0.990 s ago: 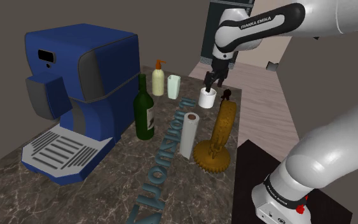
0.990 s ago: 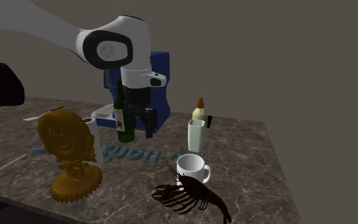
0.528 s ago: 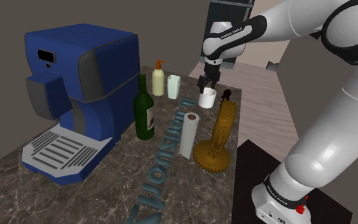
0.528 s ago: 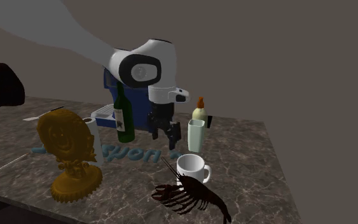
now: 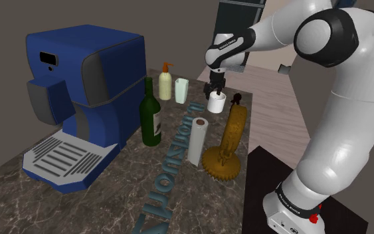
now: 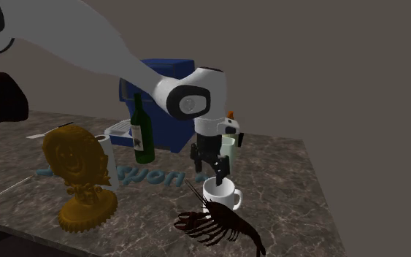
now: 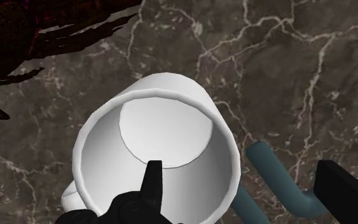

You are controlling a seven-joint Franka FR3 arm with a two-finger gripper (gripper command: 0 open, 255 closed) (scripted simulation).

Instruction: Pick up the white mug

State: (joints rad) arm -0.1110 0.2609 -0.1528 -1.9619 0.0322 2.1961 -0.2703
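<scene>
Three views, and each gives us something different. From the shoulder, we see the white mug [image 5: 216, 102] standing upright near the far end of the marble desk [image 5: 99, 206], beyond the paper roll [image 5: 197, 141] and the golden figure [image 5: 226, 146]. The end effector [image 5: 214, 90] hangs right over the mug's rim, but we cannot read the fingers from there.

The second exterior view gives us the mug's handle [image 6: 237, 197] on that view's right, a dark red lobster [image 6: 218, 223] lying just in front of the mug, and a pale tumbler [image 6: 228, 150] behind it.

At the wrist we get what the others hide. The fingers [image 7: 152, 184] are spread, one over the mug's open mouth and the other outside its wall, above teal lettering [image 7: 279, 184] on the marble.
</scene>
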